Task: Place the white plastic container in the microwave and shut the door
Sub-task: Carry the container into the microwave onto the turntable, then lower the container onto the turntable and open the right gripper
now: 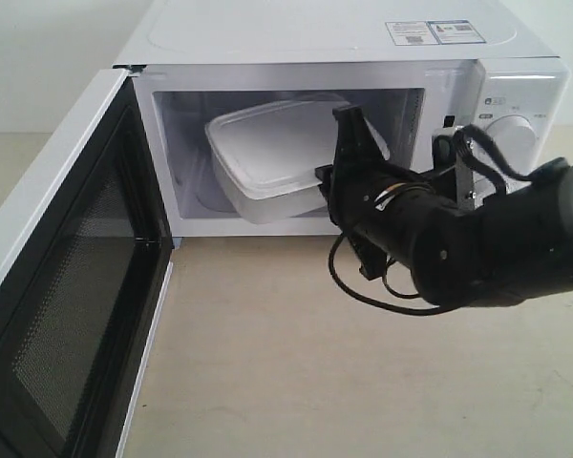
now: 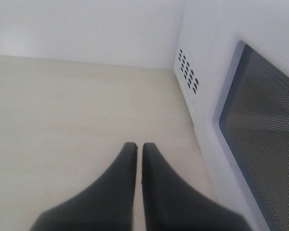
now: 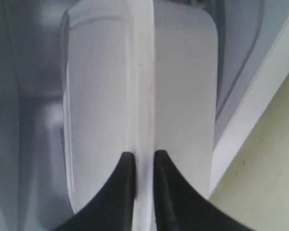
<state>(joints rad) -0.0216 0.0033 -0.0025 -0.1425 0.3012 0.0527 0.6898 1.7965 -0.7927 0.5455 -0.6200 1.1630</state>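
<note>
Black mesh lines the inner face of the door [image 1: 67, 315], which stands swung wide at the lower left of the exterior frame, nearest the camera. Past it, from the right edge, the right arm reaches across to the oven's mouth. Its tool [image 3: 140, 155] is pinching the raised rim of the white plastic container [image 1: 267, 153], one finger on each side of that edge.

The container sits in the centre of the frame, inside the cavity of the microwave [image 1: 315, 38], tipped up so that its lid faces the opening rather than lying flat. Whether its lower edge touches the cavity floor cannot be told. Its long axis runs straight on from the tool, deeper into the oven, so the coming move is judged to be a lowering and a release in line with the arm, followed by a clear retreat before anything swings shut.

The left tool [image 2: 136, 147] does not show in the exterior view. In its own view the fingers are pressed nearly together on nothing, hanging above bare surface just beside the door's white outer panel. That arm is judged the nearer one for closing the door.

Beneath it all the pale beige surface [image 1: 267, 363] lies under the oven, and a plain light wall [image 1: 48, 57] stands behind.
</note>
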